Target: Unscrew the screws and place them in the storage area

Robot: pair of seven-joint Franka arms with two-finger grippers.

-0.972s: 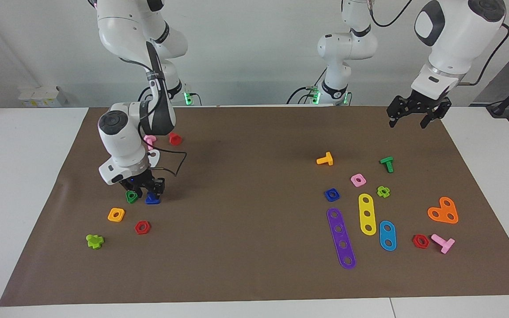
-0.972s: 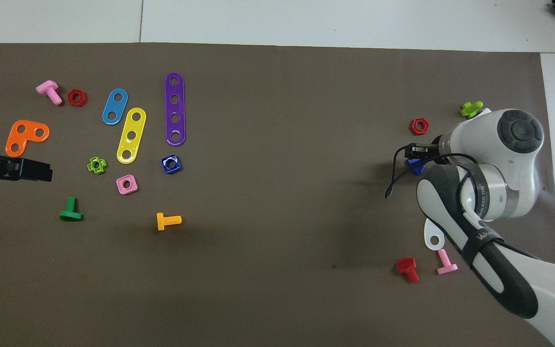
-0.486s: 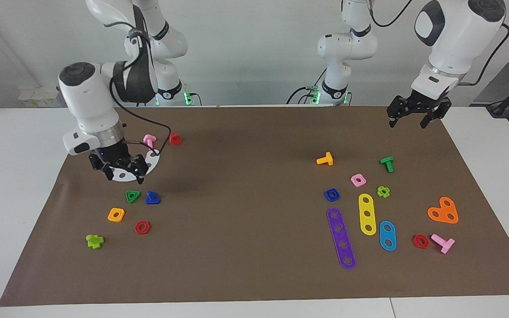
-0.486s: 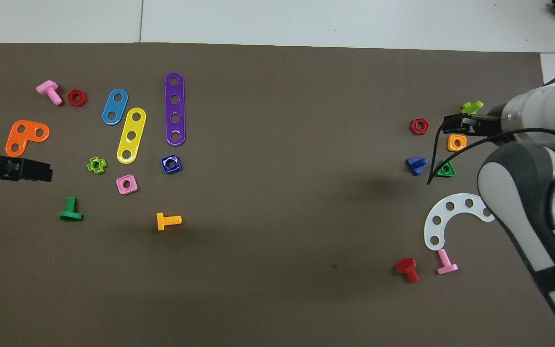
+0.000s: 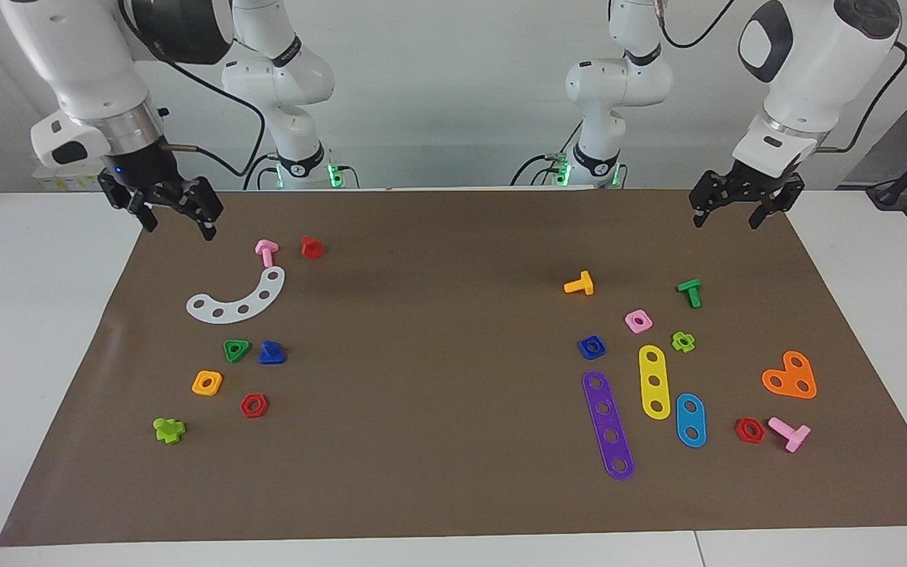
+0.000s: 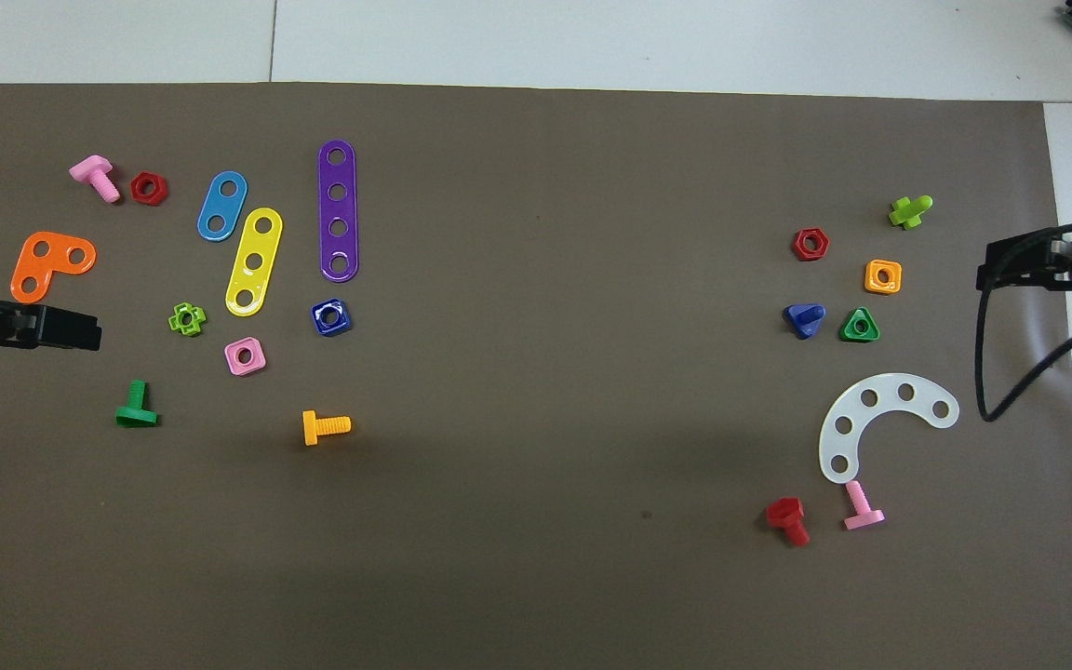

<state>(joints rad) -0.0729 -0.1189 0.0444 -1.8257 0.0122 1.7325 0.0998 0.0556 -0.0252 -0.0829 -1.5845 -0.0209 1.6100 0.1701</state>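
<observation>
The blue bolt (image 5: 271,353) lies on the brown mat beside a green triangular nut (image 5: 236,350); it also shows in the overhead view (image 6: 804,318). They lie in the storage area (image 5: 146,331), the stretch of mat with the white curved strip (image 5: 237,298) (image 6: 880,414). My right gripper (image 5: 178,224) (image 6: 992,268) is open and empty, raised over the mat's edge at the right arm's end. My left gripper (image 5: 727,219) (image 6: 89,332) is open and empty, and waits raised over the left arm's end of the mat.
Around the blue bolt lie an orange nut (image 5: 207,383), a red hex nut (image 5: 253,405), a lime cross bolt (image 5: 169,429), a pink bolt (image 5: 266,251) and a red bolt (image 5: 312,246). Purple (image 5: 608,425), yellow and blue strips, an orange plate (image 5: 790,376) and several nuts and bolts lie at the left arm's end.
My right gripper let go of the blue bolt beside the green nut, then rose and drew back toward the robots and the mat's edge. The left arm has not moved.
</observation>
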